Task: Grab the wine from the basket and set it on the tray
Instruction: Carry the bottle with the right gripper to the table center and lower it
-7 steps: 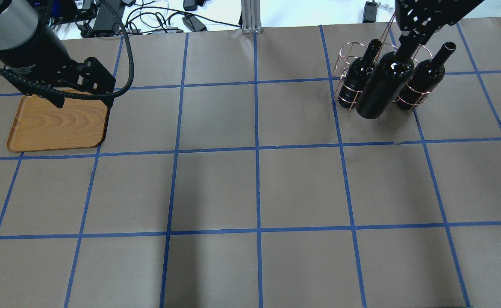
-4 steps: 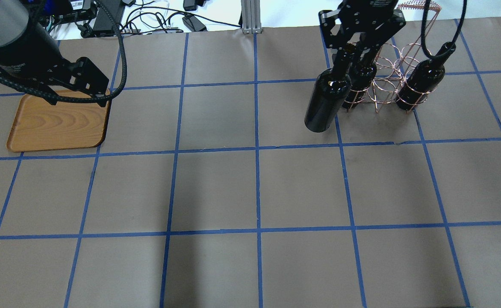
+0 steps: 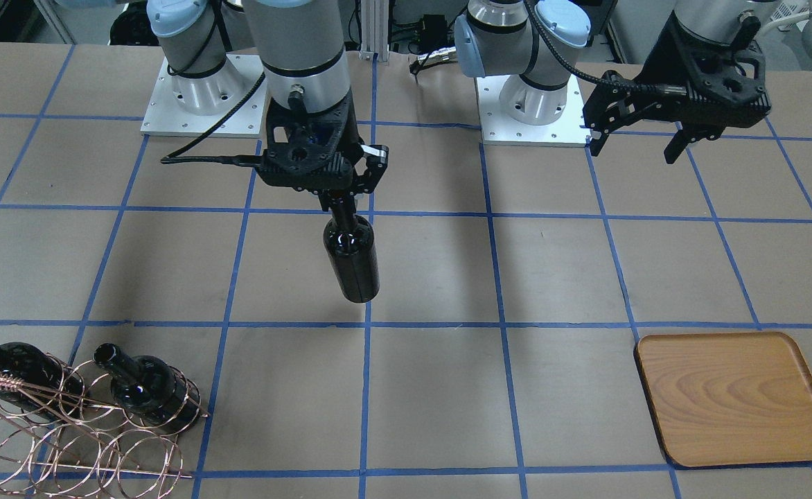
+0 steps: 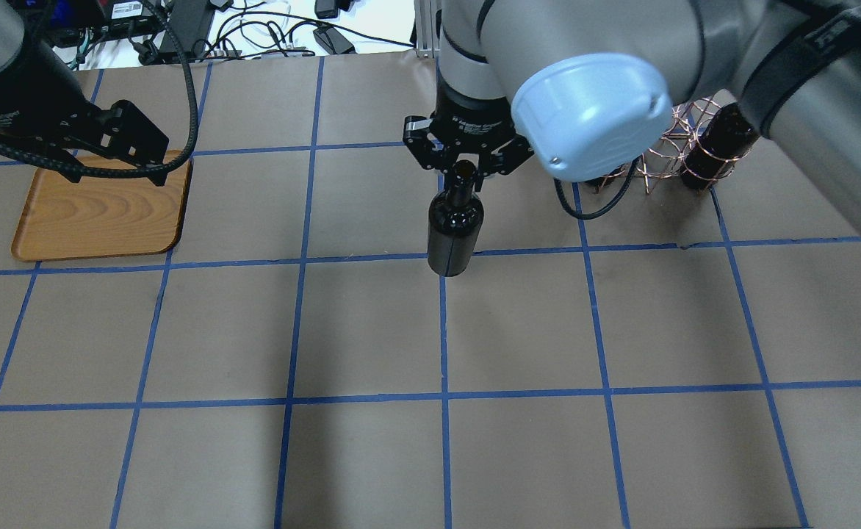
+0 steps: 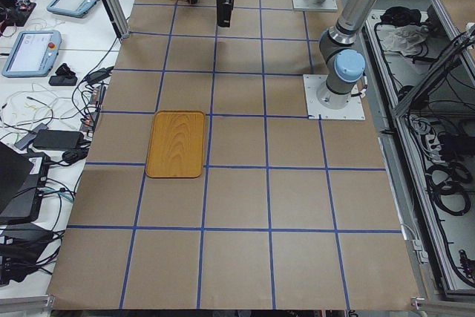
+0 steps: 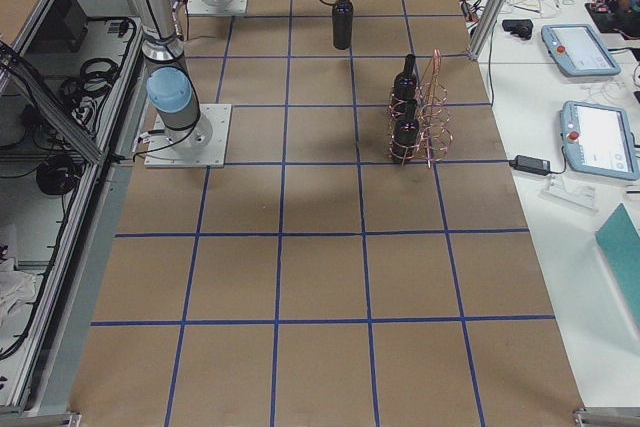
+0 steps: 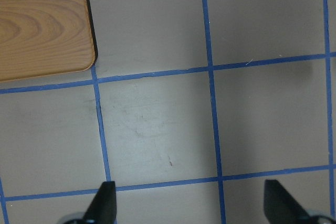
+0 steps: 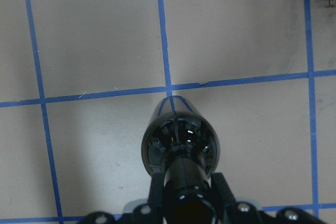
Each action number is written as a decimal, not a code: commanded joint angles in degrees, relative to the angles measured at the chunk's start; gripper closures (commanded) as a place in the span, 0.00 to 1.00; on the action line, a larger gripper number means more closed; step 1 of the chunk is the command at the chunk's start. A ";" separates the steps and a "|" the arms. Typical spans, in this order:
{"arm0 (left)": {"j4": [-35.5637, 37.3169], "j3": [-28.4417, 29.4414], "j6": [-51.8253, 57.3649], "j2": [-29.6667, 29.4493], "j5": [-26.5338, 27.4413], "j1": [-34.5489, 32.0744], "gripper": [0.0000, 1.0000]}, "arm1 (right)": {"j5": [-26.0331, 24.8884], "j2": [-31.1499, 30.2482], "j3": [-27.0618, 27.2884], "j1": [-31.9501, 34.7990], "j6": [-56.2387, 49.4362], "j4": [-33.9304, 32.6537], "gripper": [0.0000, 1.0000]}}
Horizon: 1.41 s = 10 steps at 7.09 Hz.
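Desk (image 4: 519, 323): brown paper, ruled into squares with blue tape, cables and grey floor past its far edge.
Tray (image 4: 100, 217): light wood with clear grain, flat at the desk's far left, nothing on it.
Left tool (image 7: 191, 205): wide open, fingers well apart with only bare desk between them; it hovers by the tray's far right corner.
Wine, its look (image 4: 455, 231): glossy, near-black glass, short neck, open mouth, no label; a pale reflection runs down its side.
Change since 0.6 s ago: the wine hung just beside the basket's left end then; it now sits a full square further left, over the desk's central tape line, well apart from the basket. The right arm's elbow now covers much of the basket in the overhead view. The left tool has barely shifted.
Wine against right tool (image 4: 464, 170): the tool is clamped on the neck just under the mouth; the body hangs straight below it, base down, above a tape crossing.
Basket (image 3: 80, 443): copper wire rings at the far right, two other bottles (image 3: 146, 388) standing in it.
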 commanded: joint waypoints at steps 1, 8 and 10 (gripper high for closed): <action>-0.13 -0.04 0.00 0.14 0.00 0.01 0.00 | -0.21 0.15 1.91 3.91 4.49 -0.89 1.00; 0.31 -0.39 0.00 0.23 -0.09 0.01 0.00 | -1.62 0.24 4.65 7.09 6.79 -0.45 1.00; 0.14 -0.57 0.00 0.23 -0.18 0.01 0.00 | -1.36 0.42 5.87 7.96 7.06 -0.71 1.00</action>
